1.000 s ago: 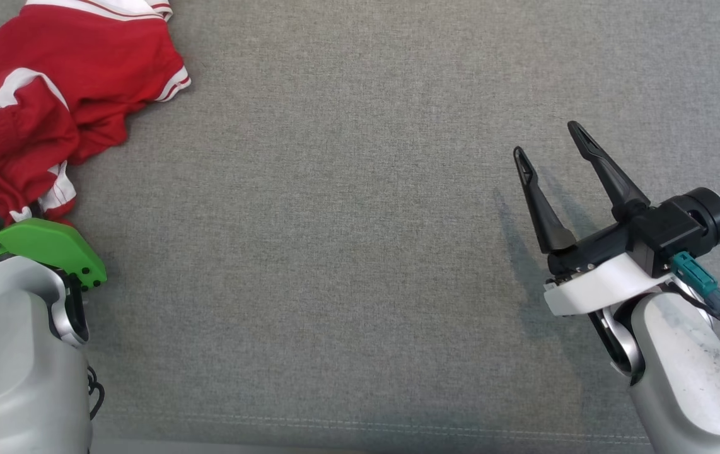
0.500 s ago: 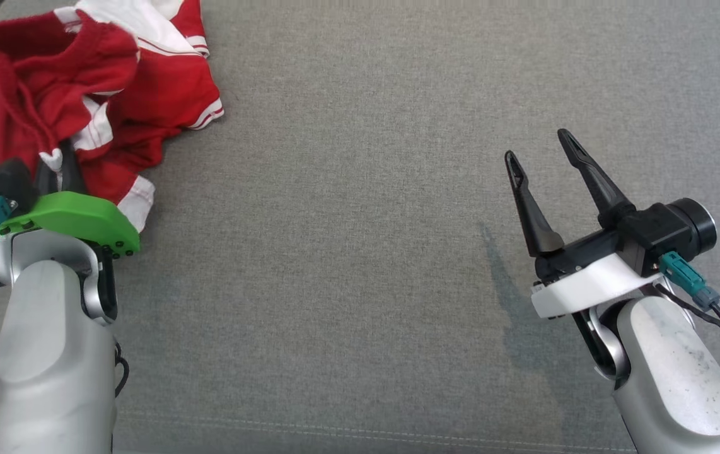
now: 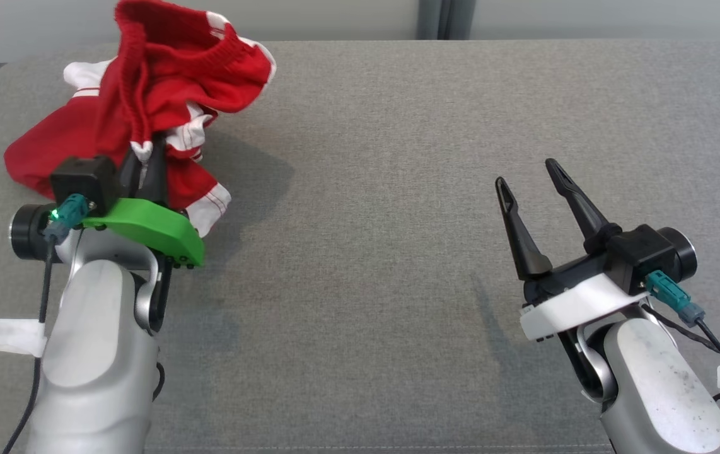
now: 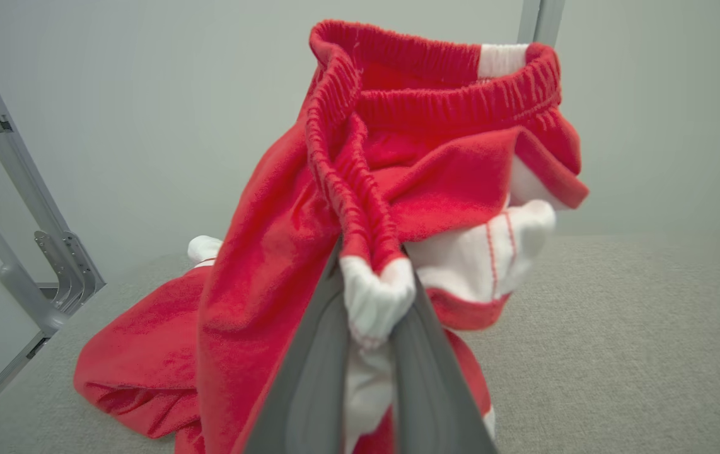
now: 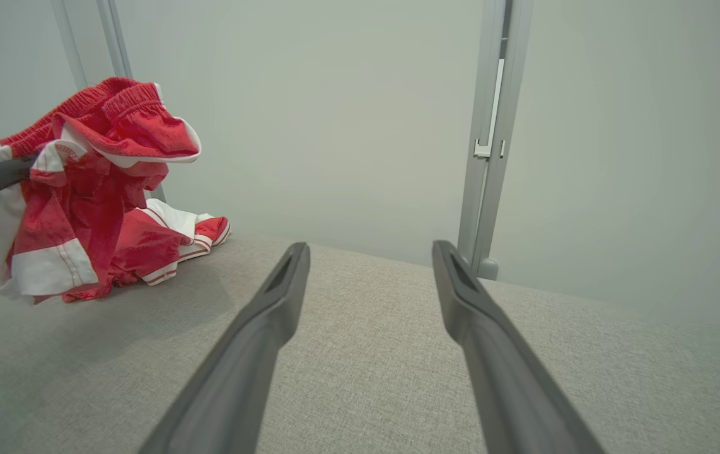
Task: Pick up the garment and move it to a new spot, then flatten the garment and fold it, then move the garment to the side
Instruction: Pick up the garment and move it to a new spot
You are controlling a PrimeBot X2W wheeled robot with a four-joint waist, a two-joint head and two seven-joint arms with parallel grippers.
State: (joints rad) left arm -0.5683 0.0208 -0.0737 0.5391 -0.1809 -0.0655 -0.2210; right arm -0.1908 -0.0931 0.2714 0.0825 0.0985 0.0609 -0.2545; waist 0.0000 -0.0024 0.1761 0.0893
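Head view puts the red-and-white knit garment with an elastic waistband [image 3: 171, 69] at the upper left of the frame. It is partly lifted off the grey fabric-covered bench [image 3: 385, 189]: the waistband stands high, while another red garment lies on the cloth at the far left. The left hand [image 3: 145, 161], above a green wrist cover [image 3: 152, 230], is clenched on a white-trimmed fold of the garment. In the left wrist view, that hand [image 4: 372, 265] pinches a bunch of white fabric between its dark fingers [image 4: 309, 366] at the centre of the frame. The garment [image 4: 448, 183] rises above them and hangs down, with the other garment on the bench [image 4: 618, 328] at the lower left. The right hand [image 3: 527, 173] is at the lower right of the head view, well apart from the garment. It is released, its jaws spread wide. In the right wrist view, that hand [image 5: 371, 246] shows grey bench [image 5: 366, 366] between its fingers, with the garment [image 5: 95, 208] at the upper left.
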